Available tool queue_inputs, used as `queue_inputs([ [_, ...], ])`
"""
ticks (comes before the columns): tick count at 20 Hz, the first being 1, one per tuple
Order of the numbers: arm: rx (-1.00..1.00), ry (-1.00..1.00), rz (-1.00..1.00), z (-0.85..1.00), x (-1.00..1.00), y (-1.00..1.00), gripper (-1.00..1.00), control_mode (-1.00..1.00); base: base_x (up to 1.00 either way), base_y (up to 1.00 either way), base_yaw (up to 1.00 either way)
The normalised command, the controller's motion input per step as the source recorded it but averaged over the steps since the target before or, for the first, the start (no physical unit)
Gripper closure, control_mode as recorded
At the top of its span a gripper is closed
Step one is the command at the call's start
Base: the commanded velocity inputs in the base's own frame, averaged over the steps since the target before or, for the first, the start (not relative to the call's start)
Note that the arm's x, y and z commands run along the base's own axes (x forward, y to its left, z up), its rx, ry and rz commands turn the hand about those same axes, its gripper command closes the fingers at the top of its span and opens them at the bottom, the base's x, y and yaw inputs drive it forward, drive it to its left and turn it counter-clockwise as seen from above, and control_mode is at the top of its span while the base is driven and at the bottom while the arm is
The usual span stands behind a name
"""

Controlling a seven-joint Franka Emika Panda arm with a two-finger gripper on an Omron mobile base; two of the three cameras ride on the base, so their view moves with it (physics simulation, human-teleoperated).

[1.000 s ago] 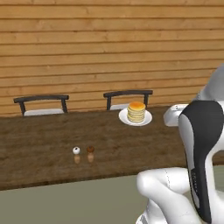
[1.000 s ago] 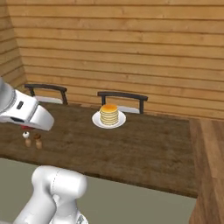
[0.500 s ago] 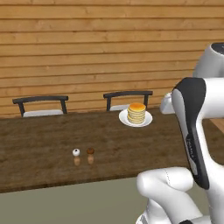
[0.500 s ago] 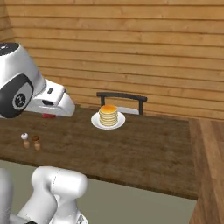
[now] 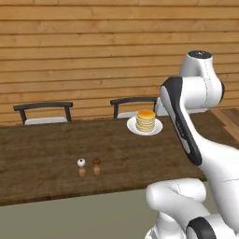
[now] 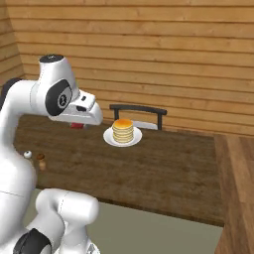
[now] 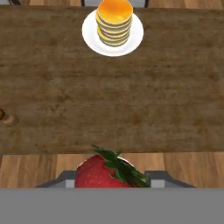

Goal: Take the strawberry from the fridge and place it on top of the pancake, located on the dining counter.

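I've got the strawberry (image 7: 107, 171) pinched between the gripper (image 7: 114, 179) fingers at bottom centre; pancake (image 7: 114, 22) sits top centre on the counter (image 7: 109, 100), so I'd centre above the stack before lowering.

Glossy white rounded arm (image 5: 200, 154) at right of the left base view; black curved panel along one link, dark round caps on joints, bulbous white base segments.
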Motion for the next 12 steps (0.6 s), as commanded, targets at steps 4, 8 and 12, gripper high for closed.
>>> queue_inputs([
  [4,0.0,0.14,0.0,-0.35,1.0,-0.25,1.0,-1.0,0.0,0.0,0.0],
  [8,0.0,0.17,0.0,-0.15,1.0,-0.21,1.0,-1.0,0.0,0.0,0.0],
  [12,0.0,0.15,0.0,-0.18,1.0,0.0,1.0,-1.0,0.0,0.0,0.0],
])
